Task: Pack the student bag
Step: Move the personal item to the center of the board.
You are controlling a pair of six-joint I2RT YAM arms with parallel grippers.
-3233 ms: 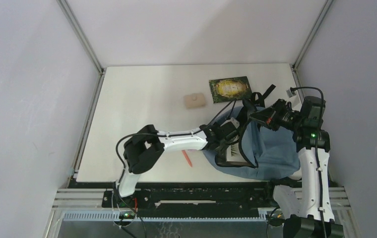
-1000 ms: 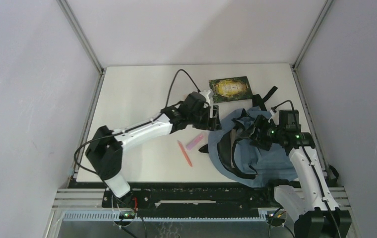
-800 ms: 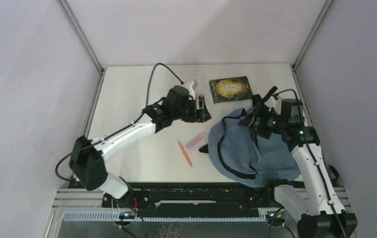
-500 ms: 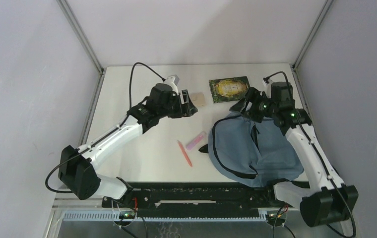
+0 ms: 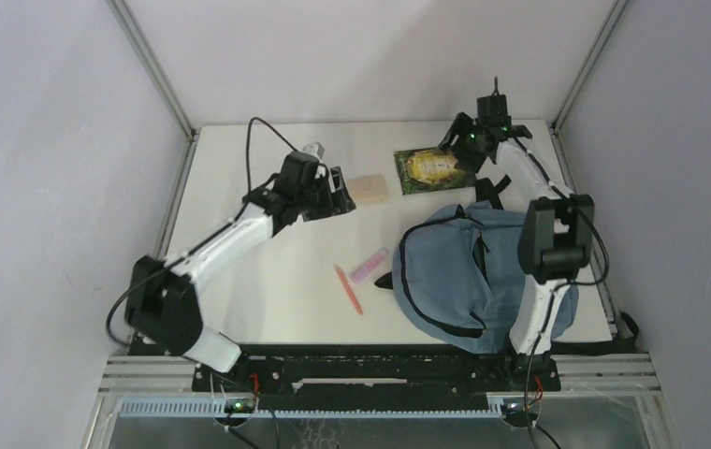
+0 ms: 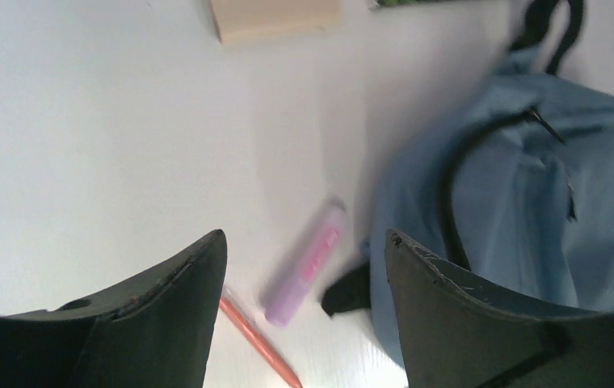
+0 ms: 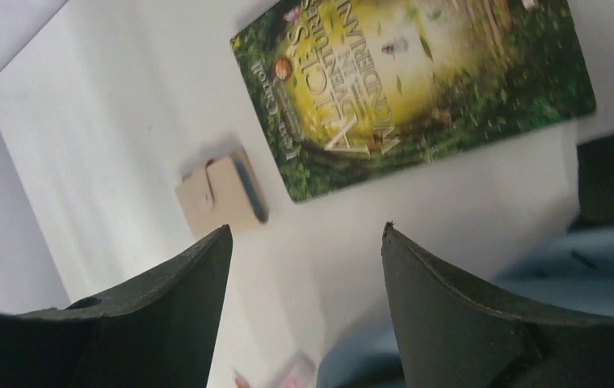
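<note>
Hands: my left hand (image 5: 335, 185) and right hand (image 5: 466, 142), both spread open and empty, have withdrawn from the student bag (image 5: 445, 276), which lies slumped at the counter's (image 5: 239, 154) near right. Left now hovers beside the tan block (image 5: 368, 189), right above the green book (image 5: 434, 169). Pink marker (image 5: 369, 266) and orange pen (image 5: 348, 289) lie unpacked beside the bag; I judge fetching comes next.
</note>
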